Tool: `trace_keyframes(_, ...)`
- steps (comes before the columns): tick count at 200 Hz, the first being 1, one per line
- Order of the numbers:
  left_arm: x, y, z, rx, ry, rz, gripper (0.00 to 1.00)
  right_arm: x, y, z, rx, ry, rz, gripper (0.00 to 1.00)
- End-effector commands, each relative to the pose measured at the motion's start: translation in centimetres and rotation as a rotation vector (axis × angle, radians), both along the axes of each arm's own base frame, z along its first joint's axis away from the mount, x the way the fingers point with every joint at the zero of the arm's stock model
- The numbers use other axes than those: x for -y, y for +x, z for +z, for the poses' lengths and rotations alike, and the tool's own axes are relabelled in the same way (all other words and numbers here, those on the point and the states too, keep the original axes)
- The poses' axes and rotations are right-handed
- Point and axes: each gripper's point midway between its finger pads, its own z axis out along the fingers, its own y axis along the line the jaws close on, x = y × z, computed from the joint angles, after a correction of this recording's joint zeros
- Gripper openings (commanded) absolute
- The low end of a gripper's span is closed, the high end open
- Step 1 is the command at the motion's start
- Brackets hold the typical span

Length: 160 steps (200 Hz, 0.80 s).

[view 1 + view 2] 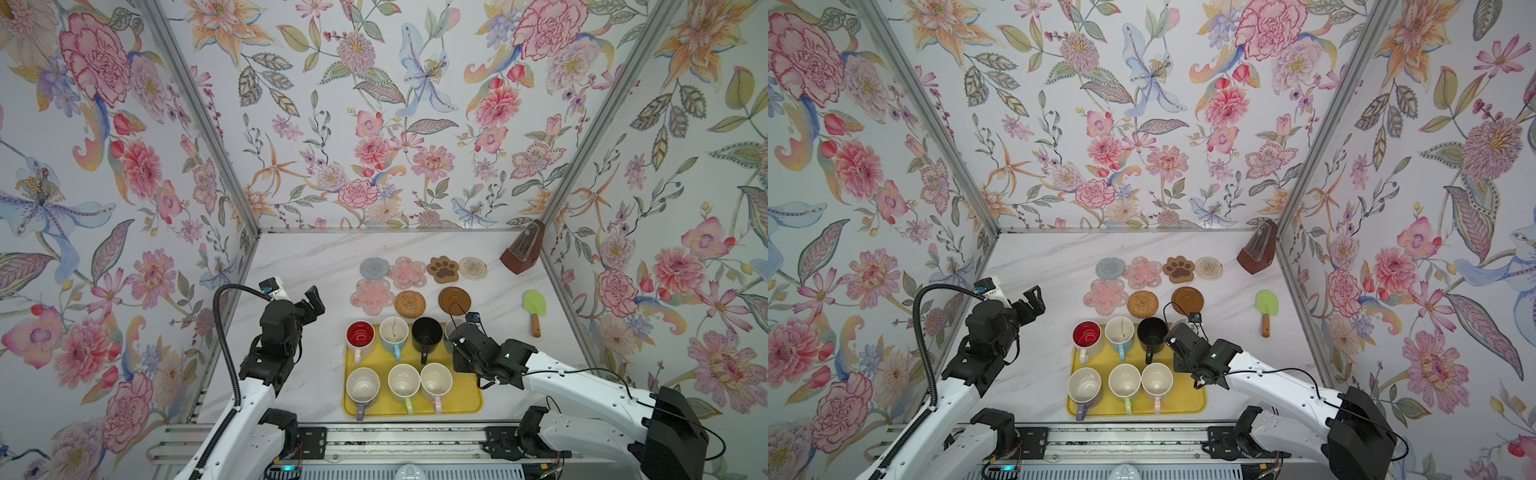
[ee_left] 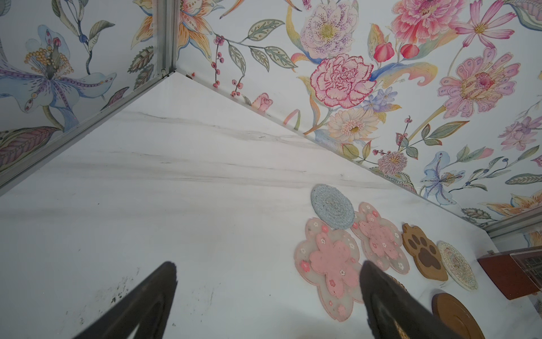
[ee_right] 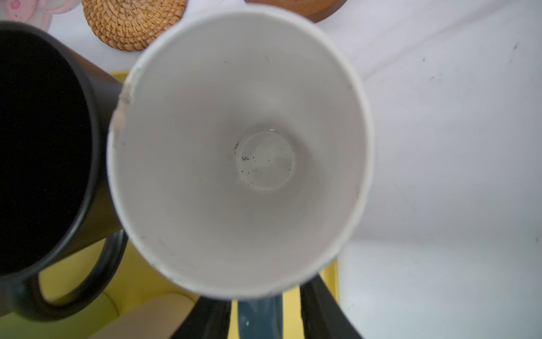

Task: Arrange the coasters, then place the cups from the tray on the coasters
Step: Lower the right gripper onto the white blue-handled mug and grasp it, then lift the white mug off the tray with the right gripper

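- On the bench point(image 1: 307, 257), beyond the yellow tray point(image 1: 461, 406), seven coasters, count them. The far row has four: grey woven point(image 1: 375, 267), pink flower point(image 1: 407, 272), brown paw point(image 1: 444, 269), beige woven point(image 1: 472, 268). The near row has three: second pink flower point(image 1: 372, 296), rattan round point(image 1: 410, 303), wooden disc point(image 1: 454, 300).
- Seven cups, every one on the tray. Far row: red-lined cup point(image 1: 360, 335), light blue cup point(image 1: 393, 330), black cup point(image 1: 427, 333), blue cup point(image 1: 448, 332). Near row: purple cup point(image 1: 363, 384), green cup point(image 1: 403, 382), pink cup point(image 1: 436, 381).
- One metronome point(image 1: 521, 249) and one green spatula point(image 1: 534, 303), off to the right.
- In both top views the blue cup is a mere sliver behind the right arm point(image 1: 582, 386). The right wrist view fills with it: pale inside, chipped rim, blue handle point(image 3: 259, 318), black cup just beside.
- The left wrist view looks over the coasters.
- Left jaws: spread wide, holding nothing, above the bench left of the coasters, fingers point(image 2: 152, 299) well apart.
- Right jaws: narrow, fingers point(image 3: 205, 320) either side of the blue handle, a strip of yellow showing beside one finger. Whether they are pinching, I cannot tell.
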Motion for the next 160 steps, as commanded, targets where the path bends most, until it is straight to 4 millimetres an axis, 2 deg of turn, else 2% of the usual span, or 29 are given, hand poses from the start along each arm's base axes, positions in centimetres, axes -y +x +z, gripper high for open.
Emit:
trace_keyframes(1, -0.4, -0.3, -0.9, -0.030, -0.005, 0.013, 0.99, 0.1, 0.4, -0.4, 0.008, -0.024, 0.010, 0.32)
trace_keyframes(44, -0.5, -0.3, -1.1, -0.033, -0.010, 0.016, 0.99, 0.3, 0.1, -0.8, -0.006, -0.047, 0.034, 0.18)
trace_keyframes(77, -0.6, -0.2, -1.0, -0.035, -0.002, 0.019, 0.99, 0.6, 0.0, -0.2, 0.010, -0.061, 0.061, 0.08)
trace_keyframes(109, -0.6, -0.2, -1.2, -0.038, -0.005, 0.019, 0.99, 0.6, 0.1, 0.9, 0.031, -0.060, 0.077, 0.00)
trace_keyframes(160, -0.7, -0.2, -1.3, -0.052, -0.001, 0.019, 0.99, 1.1, 1.3, 4.7, 0.083, -0.048, 0.062, 0.00)
